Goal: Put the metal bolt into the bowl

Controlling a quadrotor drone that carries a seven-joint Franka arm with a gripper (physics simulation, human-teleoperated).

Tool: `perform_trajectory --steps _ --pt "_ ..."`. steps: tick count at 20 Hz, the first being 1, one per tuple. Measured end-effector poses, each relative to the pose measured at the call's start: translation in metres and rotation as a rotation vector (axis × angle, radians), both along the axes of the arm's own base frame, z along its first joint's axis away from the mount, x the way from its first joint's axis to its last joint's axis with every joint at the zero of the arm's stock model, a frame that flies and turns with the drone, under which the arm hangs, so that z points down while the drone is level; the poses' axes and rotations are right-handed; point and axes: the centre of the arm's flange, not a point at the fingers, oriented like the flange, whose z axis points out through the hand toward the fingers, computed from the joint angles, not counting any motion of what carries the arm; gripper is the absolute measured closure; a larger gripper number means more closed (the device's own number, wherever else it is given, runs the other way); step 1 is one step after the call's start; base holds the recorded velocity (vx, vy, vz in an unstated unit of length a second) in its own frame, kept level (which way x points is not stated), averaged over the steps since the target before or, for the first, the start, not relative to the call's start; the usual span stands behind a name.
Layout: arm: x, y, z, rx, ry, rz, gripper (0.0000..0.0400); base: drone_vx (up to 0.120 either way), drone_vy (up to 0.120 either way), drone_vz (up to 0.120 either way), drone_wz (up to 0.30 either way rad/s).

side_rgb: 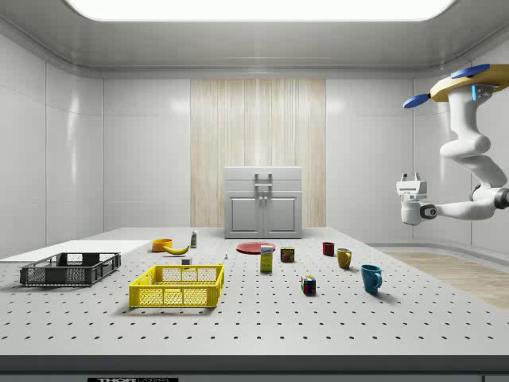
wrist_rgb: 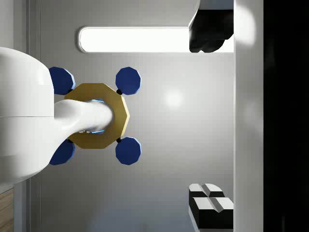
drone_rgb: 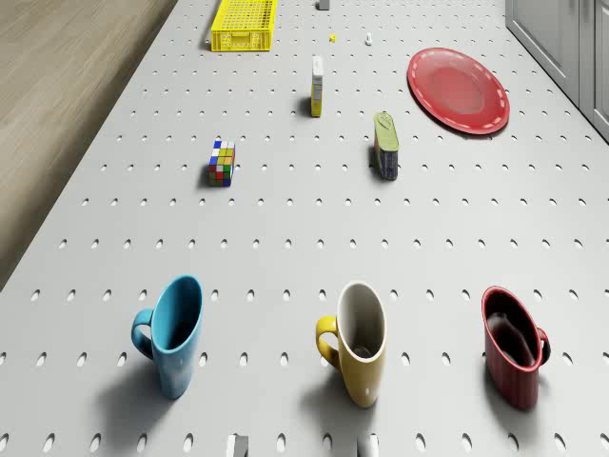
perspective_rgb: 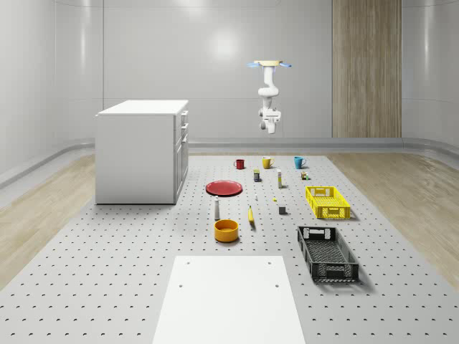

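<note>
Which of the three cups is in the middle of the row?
The yellow mug is the middle one. The blue mug stands on one side of it and the red mug on the other.

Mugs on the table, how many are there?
3, in a row beneath the hovering drone: blue mug, yellow mug, red mug. None seems hidden.

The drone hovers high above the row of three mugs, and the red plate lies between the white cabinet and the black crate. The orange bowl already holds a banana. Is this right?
Not entirely. In the whole-scene view the orange bowl is empty; the banana lies on the table beside it. The rest stands: the drone hovers above the mugs, and the red plate lies between the cabinet and the black crate.
</note>
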Motion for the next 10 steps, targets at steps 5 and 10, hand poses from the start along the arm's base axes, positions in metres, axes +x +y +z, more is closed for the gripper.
perform_trajectory --steps 5,10 --pt "-0.004 0.0 0.037 0.0 -0.004 0.0 0.0 0.0 -0.12 0.0 0.0" --pt "-0.002 0.0 0.066 0.0 -0.008 0.0 0.0 0.0 -0.12 0.0 0.0"
